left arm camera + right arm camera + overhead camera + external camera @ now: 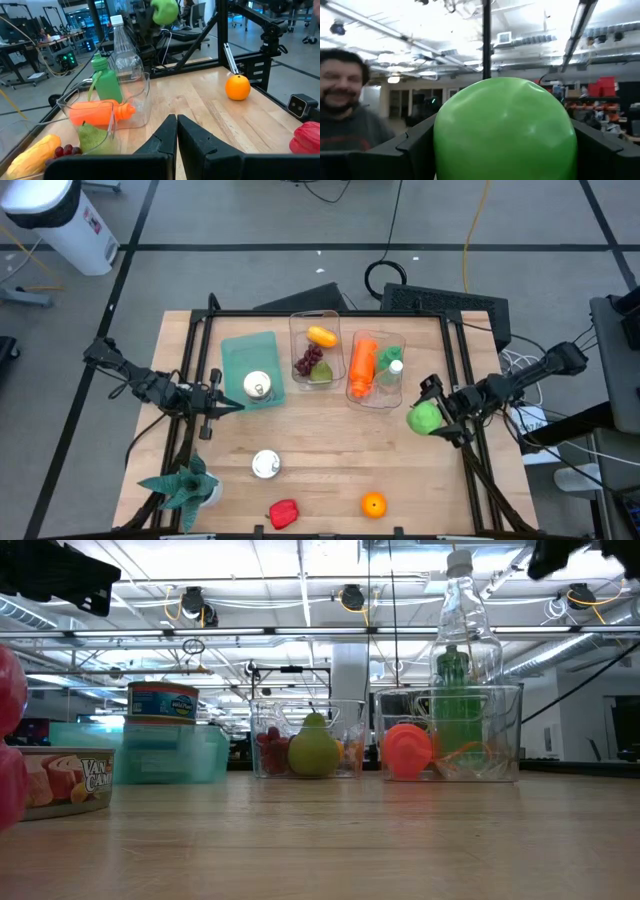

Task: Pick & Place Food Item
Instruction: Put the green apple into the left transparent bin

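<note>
A round green fruit (pixel 424 418) hangs over the table's right part, between the fingers of my right gripper (pixel 431 416). It fills the right wrist view as a green ball (pixel 505 130) and shows high up in the left wrist view (pixel 164 11). My left gripper (pixel 238 406) is shut on nothing and stays level over the table's left part, next to the teal container (pixel 250 365). My right gripper pinches the green fruit by its two opposite sides (pixel 440 140), one dark finger (pixel 417 145) on each side. The fingers come from the table's right side and slant upward. The fruit is lifted clear of the table.
At the back stand a clear bin (pixel 315 345) with a yellow item, grapes and a pear, and a clear bin (pixel 375 368) with bottles. A can (pixel 265 464), a red pepper (pixel 284 513), an orange (pixel 374 504) and a plant (pixel 185 485) sit near the front.
</note>
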{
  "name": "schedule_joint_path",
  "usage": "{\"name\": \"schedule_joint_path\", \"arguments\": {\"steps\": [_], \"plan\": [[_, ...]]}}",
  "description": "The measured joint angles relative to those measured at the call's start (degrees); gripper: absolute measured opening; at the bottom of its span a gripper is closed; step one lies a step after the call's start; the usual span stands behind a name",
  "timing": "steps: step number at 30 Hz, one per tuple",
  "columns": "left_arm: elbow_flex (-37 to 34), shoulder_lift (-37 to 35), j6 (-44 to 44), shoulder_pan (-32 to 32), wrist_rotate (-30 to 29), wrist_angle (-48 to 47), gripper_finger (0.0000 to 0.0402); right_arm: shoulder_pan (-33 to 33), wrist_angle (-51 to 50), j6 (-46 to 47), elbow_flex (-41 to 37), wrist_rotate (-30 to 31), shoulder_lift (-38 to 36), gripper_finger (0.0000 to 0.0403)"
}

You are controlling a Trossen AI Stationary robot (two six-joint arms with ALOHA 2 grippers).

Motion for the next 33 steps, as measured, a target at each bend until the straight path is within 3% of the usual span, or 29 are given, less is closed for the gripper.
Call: {"name": "schedule_joint_path", "arguments": {"steps": [2, 5, 10, 14, 18, 22, 27, 30, 33], "plan": [[0.0, 0.0, 0.0, 0.0, 0.0, 0.0, 0.0024, -0.1, -3.8, -0.4, 4.6, 0.7, 0.6, 0.0312], [0.0, 0.0, 0.0, 0.0, 0.0, 0.0, 0.0024, -1.2, -18.6, -0.4, 15.9, 2.1, 2.3, 0.0312], [0.0, 0.0, 0.2, 0.0, 0.0, 0.0, 0.0024, -5.7, -40.2, 0.2, 39.5, 13.4, 11.8, 0.0312], [0.0, 0.0, 1.3, 0.0, 0.0, 0.0, 0.0024, -14.2, -52.3, 0.8, 58.2, 13.3, 22.0, 0.0312], [0.0, 0.0, 1.5, 0.0, 0.0, 0.0, 0.0024, -26.9, -66.6, 1.5, 75.6, 10.3, 31.8, 0.0312], [0.0, 0.0, 1.5, 0.0, 0.0, 0.0, 0.0024, -42.6, -72.6, 2.9, 87.5, -0.3, 41.1, 0.0312], [0.0, 0.0, 1.5, 0.0, 0.0, 0.0, 0.0024, -58.0, -70.4, 10.9, 92.5, -14.9, 51.6, 0.0312], [0.0, 0.0, 1.4, 0.0, 0.0, -0.7, 0.0024, -62.3, -68.2, 14.1, 92.6, -22.3, 58.4, 0.0312], [0.0, 0.0, 1.4, 0.0, 0.0, -2.2, 0.0024, -62.6, -65.2, 14.7, 92.6, -27.9, 64.9, 0.0312]]}}
